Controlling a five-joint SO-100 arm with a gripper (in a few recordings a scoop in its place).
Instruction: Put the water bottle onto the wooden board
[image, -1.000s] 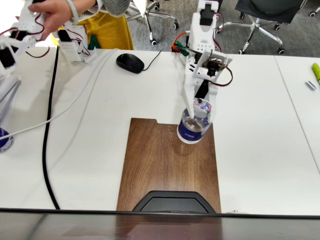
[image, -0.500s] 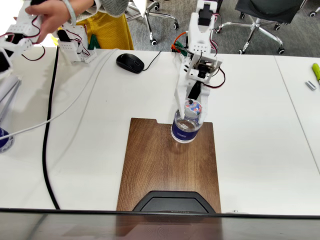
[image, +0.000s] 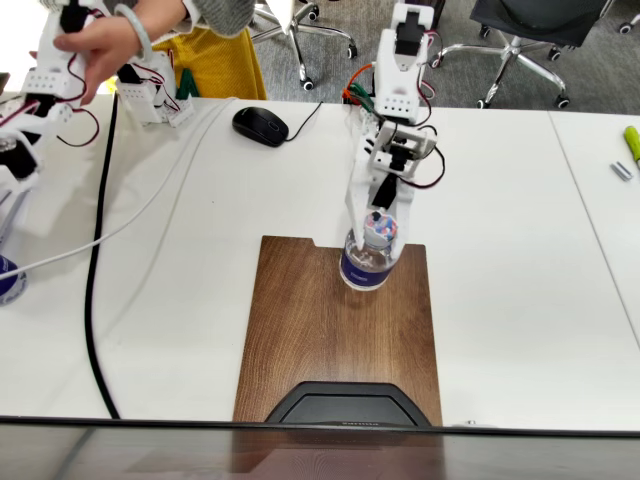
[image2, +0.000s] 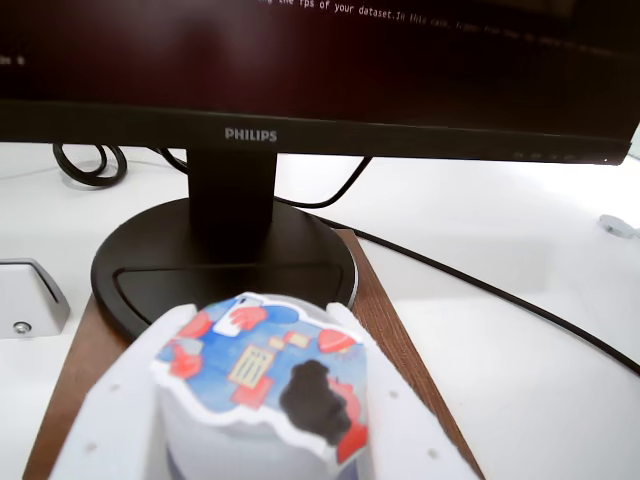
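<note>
The water bottle (image: 366, 262), clear with a dark blue label band, stands about upright at the far end of the wooden board (image: 330, 340), just right of the notch. Whether its base rests on the wood I cannot tell. My gripper (image: 373, 232) comes down from behind and is shut on the bottle's neck just under the cap. In the wrist view the speckled cap (image2: 262, 372) sits between my white fingers (image2: 110, 420), and a strip of the board (image2: 384, 322) shows beside it.
A black monitor base (image: 340, 405) covers the board's near edge and stands close ahead in the wrist view as a monitor stand (image2: 225, 262). A black mouse (image: 260, 126) and cables (image: 97, 250) lie on the white table at the left. A person's hand (image: 100, 40) is at the top left.
My gripper has carried the bottle left and inward from the board's right edge, and the bottle now hangs lower and more upright.
</note>
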